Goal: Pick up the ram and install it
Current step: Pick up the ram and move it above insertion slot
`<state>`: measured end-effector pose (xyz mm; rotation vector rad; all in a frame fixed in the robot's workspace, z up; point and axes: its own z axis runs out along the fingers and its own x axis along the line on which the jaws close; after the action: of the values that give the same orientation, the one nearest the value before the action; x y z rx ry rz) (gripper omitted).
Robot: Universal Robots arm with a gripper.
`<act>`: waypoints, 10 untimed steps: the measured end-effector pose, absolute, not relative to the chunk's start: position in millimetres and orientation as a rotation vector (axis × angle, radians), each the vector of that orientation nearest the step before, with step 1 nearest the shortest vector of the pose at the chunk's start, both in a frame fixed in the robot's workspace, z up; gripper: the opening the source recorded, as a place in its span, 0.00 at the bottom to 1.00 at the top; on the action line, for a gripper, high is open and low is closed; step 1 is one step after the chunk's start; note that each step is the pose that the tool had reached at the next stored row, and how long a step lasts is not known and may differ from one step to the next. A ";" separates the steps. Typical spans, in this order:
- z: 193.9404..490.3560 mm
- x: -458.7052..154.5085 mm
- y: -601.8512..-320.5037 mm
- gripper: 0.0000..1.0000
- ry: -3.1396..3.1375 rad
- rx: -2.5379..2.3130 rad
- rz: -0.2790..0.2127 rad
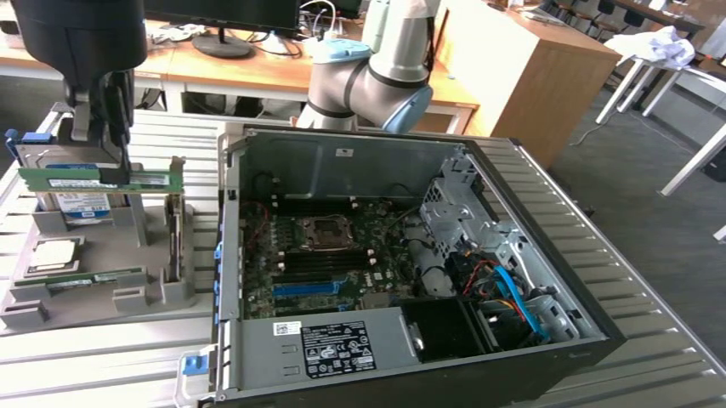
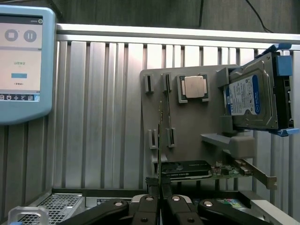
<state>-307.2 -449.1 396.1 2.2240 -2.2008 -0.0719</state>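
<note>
the ram point(image 1: 97, 178) is hanging in the air at the exterior view's left, clamped across its flat faces by the gripper point(image 1: 111, 170), whose fingers are closing tight on the thin green board. it is sitting level, long edge sideways, well above the grey parts holder point(image 1: 148, 255) and in front of the hard drive point(image 1: 70, 204) standing at the holder's far end. in the wrist view the ram point(image 2: 160, 140) is showing edge-on as a thin line running out from the gripper point(image 2: 161, 200), passing over the holder point(image 2: 187, 126) with the processor chip point(image 2: 194, 86) and the hard drive point(image 2: 248, 101) lying beyond.

the open computer case point(image 1: 545, 280) is lying close beside the holder, to the exterior view's right, with the motherboard's memory slots point(image 1: 312, 274) deep inside.

as a judgement, the risks are lying in the narrow grip and the crowded holder: the board could be pivoting or slipping between the fingers, a sideways swing could be clipping the hard drive or the upright expansion card point(image 1: 176, 217), and a stick carried tilted could be catching the case wall or meeting its slot crooked.
</note>
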 end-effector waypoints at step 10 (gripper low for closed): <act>396.2 -299.4 -449.0 0.13 -2.201 2.224 -0.072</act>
<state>-299.4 -449.0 396.2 2.2239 -2.2008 -0.0720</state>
